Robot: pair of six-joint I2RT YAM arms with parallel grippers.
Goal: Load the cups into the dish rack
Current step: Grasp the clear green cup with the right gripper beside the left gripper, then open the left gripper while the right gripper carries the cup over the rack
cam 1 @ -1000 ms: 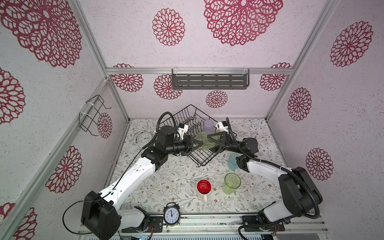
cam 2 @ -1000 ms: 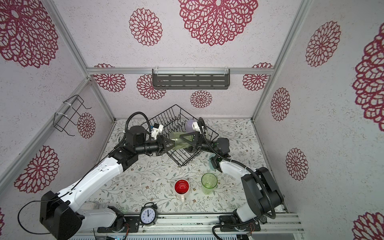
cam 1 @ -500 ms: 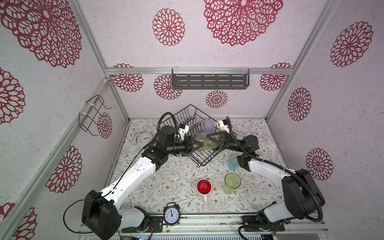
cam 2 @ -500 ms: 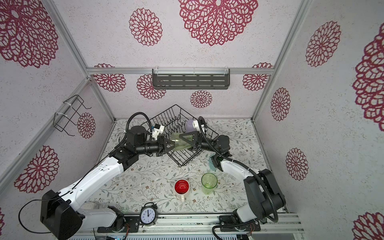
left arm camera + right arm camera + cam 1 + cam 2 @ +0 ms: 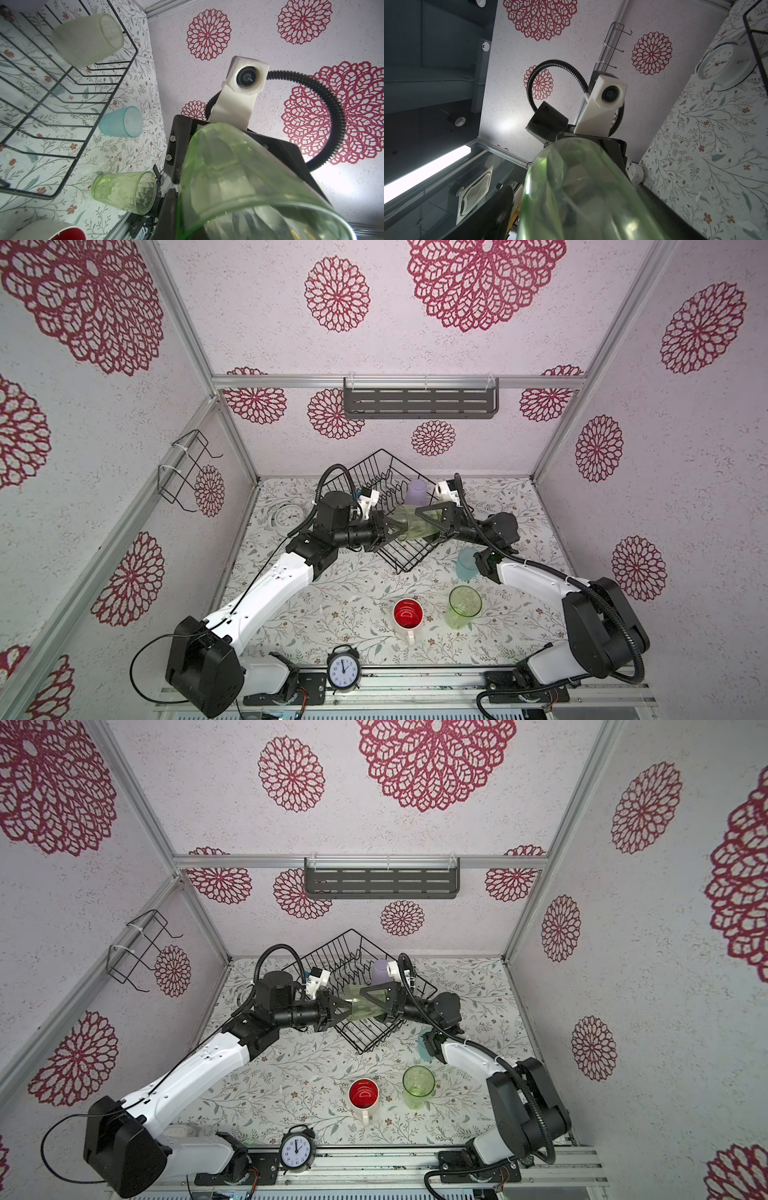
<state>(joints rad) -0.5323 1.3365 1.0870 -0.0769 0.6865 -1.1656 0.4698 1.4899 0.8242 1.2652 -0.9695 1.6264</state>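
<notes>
Hanging on its side over the rack (image 5: 365, 472), the green cup (image 5: 409, 526) is caught between both arms. Its mouth points at the left gripper (image 5: 390, 531) and its base at the right gripper (image 5: 424, 524). The left jaws are clenched on the rim: one finger sits outside the wall, the other shows through the glass in the left wrist view. The right jaws stand wide, straddling the base end. In the right wrist view a sliver of gap shows between one finger (image 5: 500, 207) and the cup, so that side looks released.

Down in the rack, the lilac cup (image 5: 416, 492) sits toward the far right side. The pale cup (image 5: 87, 39) stands mouth down in a corner, hidden behind the grippers in both top views.

Out on the table, the blue cup (image 5: 466, 564) stands just beside the rack, close against the right arm. Nearer the front, the other green cup (image 5: 464, 605) and the mug (image 5: 408, 614), red inside, stand upright side by side, not touching.

A black alarm clock (image 5: 343, 668) stands at the front edge. A white clock (image 5: 286, 515) lies behind the left arm.
</notes>
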